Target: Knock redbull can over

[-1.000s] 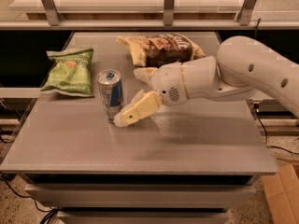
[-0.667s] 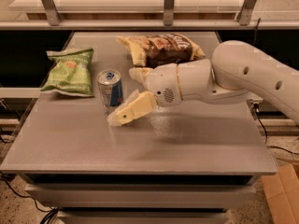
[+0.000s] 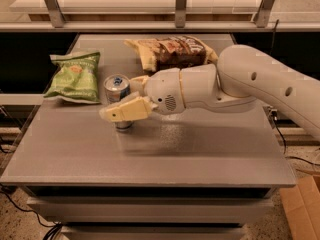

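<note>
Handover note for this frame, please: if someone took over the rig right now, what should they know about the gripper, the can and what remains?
The gripper is open and low over the table, reaching in from the right. Its near finger crosses in front of the can, and the other sits behind the can's right side. Contact cannot be told.
The can stands upright, left of centre, just right of the green bag and in front of the brown bag.
Done: the gripper is at the can.
Left: tip the can over. A sideways push would probably do, keeping clear of both bags.
</note>
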Available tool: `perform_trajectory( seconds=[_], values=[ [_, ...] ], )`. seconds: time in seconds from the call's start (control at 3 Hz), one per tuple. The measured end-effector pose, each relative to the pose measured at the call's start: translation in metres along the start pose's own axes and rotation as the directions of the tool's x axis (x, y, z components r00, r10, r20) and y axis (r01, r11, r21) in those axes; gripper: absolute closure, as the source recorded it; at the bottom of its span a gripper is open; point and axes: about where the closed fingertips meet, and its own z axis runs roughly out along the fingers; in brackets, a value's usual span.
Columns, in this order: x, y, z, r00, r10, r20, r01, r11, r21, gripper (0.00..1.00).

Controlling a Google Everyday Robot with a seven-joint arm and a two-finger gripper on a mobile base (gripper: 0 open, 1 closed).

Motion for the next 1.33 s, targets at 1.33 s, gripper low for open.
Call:
perform_trajectory(
  seconds=[1.33],
  values=[
    [-0.02,-0.027,-0.042,0.939,-0.223,-0.264,0.246,0.9677,0.057,1.0]
  ],
)
